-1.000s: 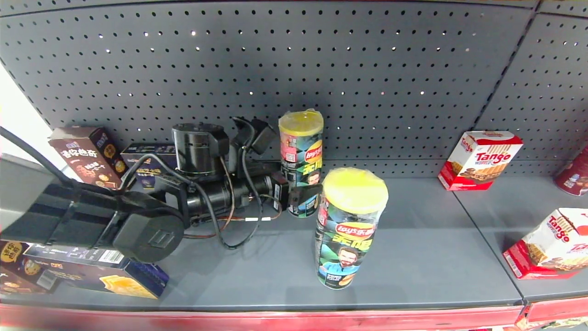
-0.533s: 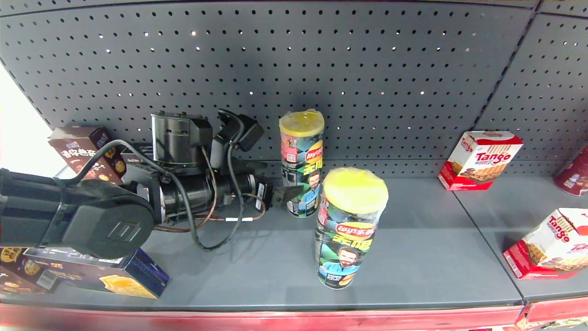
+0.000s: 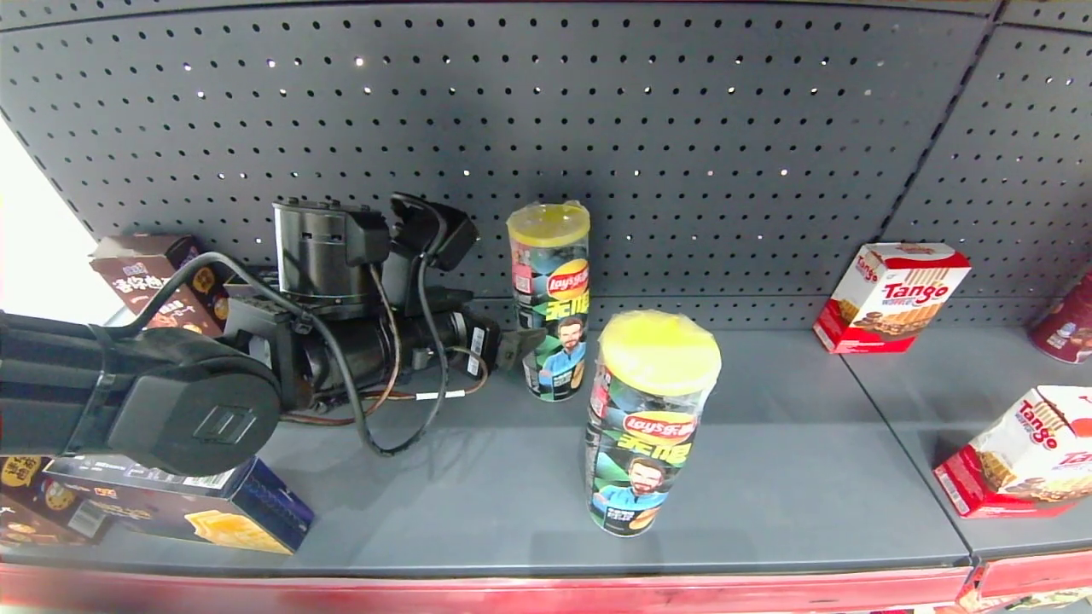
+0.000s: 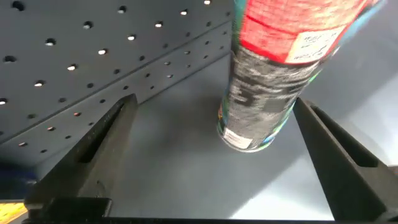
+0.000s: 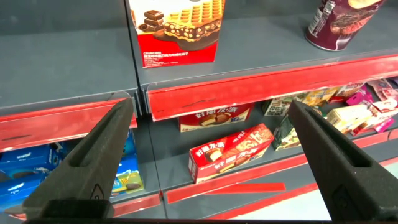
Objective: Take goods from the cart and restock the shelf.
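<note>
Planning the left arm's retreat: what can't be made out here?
- Rear chip can: top cut off by the left wrist view's edge.
- Far finger of the left end effector: partly behind the gripper itself, head view.
- Brown box at the back: lower part behind the left arm, head view.
- Red can: cut by the head view's right edge.

You face a grey pegboard panel (image 3: 682,128) behind a red-edged grey shelf (image 3: 793,460). Bright white light (image 3: 26,247) shows at your left.
</note>
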Motion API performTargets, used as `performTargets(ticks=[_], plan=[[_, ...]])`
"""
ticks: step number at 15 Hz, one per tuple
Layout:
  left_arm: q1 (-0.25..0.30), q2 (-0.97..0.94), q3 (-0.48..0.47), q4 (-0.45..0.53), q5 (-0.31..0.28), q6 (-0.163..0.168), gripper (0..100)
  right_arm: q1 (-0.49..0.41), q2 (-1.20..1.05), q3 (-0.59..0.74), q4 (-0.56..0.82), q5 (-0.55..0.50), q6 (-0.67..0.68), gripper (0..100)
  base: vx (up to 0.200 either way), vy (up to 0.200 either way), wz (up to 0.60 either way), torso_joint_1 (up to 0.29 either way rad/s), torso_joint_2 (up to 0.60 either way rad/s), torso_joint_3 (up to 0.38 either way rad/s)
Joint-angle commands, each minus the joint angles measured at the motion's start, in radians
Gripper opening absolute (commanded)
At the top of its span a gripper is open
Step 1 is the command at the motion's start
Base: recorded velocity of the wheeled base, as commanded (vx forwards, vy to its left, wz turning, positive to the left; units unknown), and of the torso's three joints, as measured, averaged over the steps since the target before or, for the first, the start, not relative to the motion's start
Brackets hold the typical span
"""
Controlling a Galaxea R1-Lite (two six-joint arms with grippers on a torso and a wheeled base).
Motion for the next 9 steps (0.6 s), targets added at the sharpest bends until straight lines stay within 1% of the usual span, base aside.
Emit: performTargets(ticks=[1, 3, 7, 9], plan=[[0.007, 0.006, 0.000, -0.001, 0.007, 0.000, 100, 0.000, 0.001, 0.000, 0.000, -0.001, 0.000, 100, 0.000, 0.000, 0.00, 0.000, 0.00, 0.000], [0.014, 0.006, -0.001, -0.003, 0.011, 0.003, 100, 0.001, 0.001, 0.000, 0.000, 0.001, 0.000, 100, 0.000, 0.000, 0.00, 0.000, 0.00, 0.000], [0.031, 0.006, 0.000, -0.003, 0.037, 0.006, 100, 0.000, 0.001, 0.000, 0.000, -0.001, 0.000, 100, 0.000, 0.000, 0.00, 0.000, 0.00, 0.000], [0.037, 0.006, 0.000, -0.003, 0.037, 0.011, 100, 0.000, 0.001, 0.000, 0.000, -0.001, 0.000, 100, 0.000, 0.000, 0.00, 0.000, 0.00, 0.000]])
